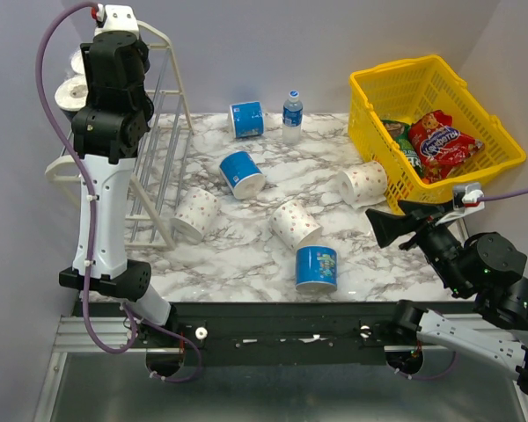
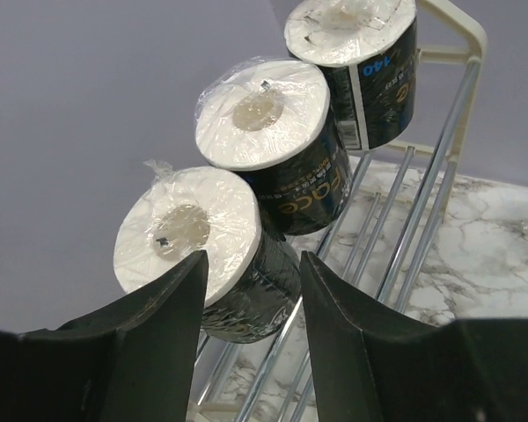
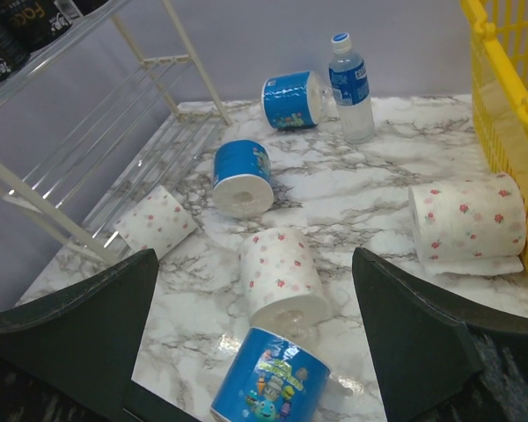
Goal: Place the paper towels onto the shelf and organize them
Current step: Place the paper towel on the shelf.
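Note:
Three black-wrapped paper towels stand in a row on the top tier of the white shelf (image 2: pixel 425 207); the nearest one (image 2: pixel 190 236) lies just beyond the tips of my left gripper (image 2: pixel 251 259). That gripper's jaws stand apart, narrower than the roll, which shows between them. On the table lie three blue rolls (image 1: pixel 246 119) (image 1: pixel 241 173) (image 1: pixel 317 268) and three white dotted rolls (image 1: pixel 196 214) (image 1: pixel 296 223) (image 1: pixel 363 183). My right gripper (image 1: pixel 396 220) hovers open at the right, pointing at the nearest dotted roll (image 3: pixel 280 274) and blue roll (image 3: pixel 273 385), holding nothing.
A yellow basket (image 1: pixel 396 69) with snack packets stands at the back right, close to my right arm. A small clear water bottle (image 1: pixel 291 116) stands upright at the back beside a blue roll. The shelf (image 1: pixel 163 132) fills the left side, its lower tiers bare.

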{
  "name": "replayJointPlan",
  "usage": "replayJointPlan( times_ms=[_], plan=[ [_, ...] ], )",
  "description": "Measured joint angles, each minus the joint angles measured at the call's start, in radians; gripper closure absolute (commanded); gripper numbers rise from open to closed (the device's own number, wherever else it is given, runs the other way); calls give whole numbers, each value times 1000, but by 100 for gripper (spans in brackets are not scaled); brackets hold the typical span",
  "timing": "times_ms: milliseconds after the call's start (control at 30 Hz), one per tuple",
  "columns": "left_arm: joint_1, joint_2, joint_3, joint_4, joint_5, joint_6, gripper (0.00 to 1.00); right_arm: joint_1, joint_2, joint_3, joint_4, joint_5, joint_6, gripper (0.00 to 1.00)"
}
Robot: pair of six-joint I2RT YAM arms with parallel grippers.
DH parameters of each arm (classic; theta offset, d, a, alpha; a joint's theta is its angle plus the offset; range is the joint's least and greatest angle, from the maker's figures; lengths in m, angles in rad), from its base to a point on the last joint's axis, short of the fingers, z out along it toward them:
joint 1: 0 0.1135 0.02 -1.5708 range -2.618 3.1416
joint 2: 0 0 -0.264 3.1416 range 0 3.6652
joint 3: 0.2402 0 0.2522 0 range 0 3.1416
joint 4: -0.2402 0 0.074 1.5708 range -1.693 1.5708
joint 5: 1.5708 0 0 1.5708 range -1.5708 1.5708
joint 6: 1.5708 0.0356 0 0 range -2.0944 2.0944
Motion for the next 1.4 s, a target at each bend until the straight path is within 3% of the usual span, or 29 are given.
replayJointPlan(
  times_ms=[300, 467, 633, 867, 1167, 1400],
  plan=[
    [0, -21, 0, -1, 30, -21, 36, 0, 0, -7, 1, 0, -2, 0],
    [-13, -99, -43, 3, 183, -65, 20, 0, 16, -19, 17, -2, -9, 0],
    [-106, -260, -187, 29, 361, -117, 1, 0, 81, -33, 21, -3, 18, 0],
    [-375, -362, -291, 0, 432, -156, 1, 0, 125, -92, 21, -71, 64, 0],
    [-425, -607, -812, 10, 598, -254, 2, 0, 230, -204, 7, -137, 195, 0],
    [-439, -587, -990, 42, 615, -283, 3, 0, 338, -206, 7, -151, 224, 0]
  ],
)
